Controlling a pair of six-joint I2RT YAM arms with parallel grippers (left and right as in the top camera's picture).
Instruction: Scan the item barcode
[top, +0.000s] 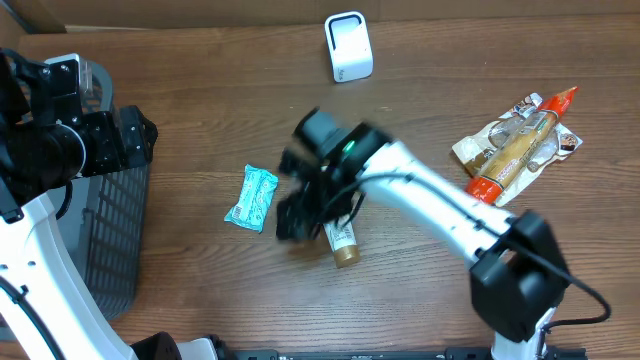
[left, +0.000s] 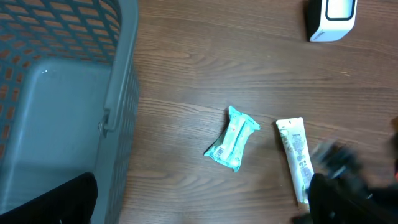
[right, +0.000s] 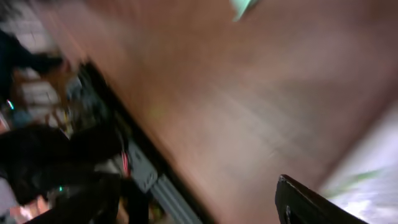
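Observation:
A white tube with a gold cap (top: 341, 240) lies flat on the wooden table, also in the left wrist view as the tube (left: 295, 155). My right gripper (top: 298, 212) hangs blurred just left of it, open, with bare wood between its jaws (right: 205, 205); the tube's white side (right: 367, 180) shows beside the right finger (right: 317, 205). A teal packet (top: 251, 197) (left: 232, 138) lies further left. The white barcode scanner (top: 348, 47) (left: 330, 17) stands at the table's far edge. My left gripper (left: 199, 214) is open and empty, high at the left by the basket.
A grey mesh basket (top: 112, 235) (left: 118, 93) stands at the left edge under the left arm. Snack bags (top: 500, 140) and an orange-capped bottle (top: 525, 145) lie at the right. The right arm (top: 450, 215) stretches diagonally over the middle of the table.

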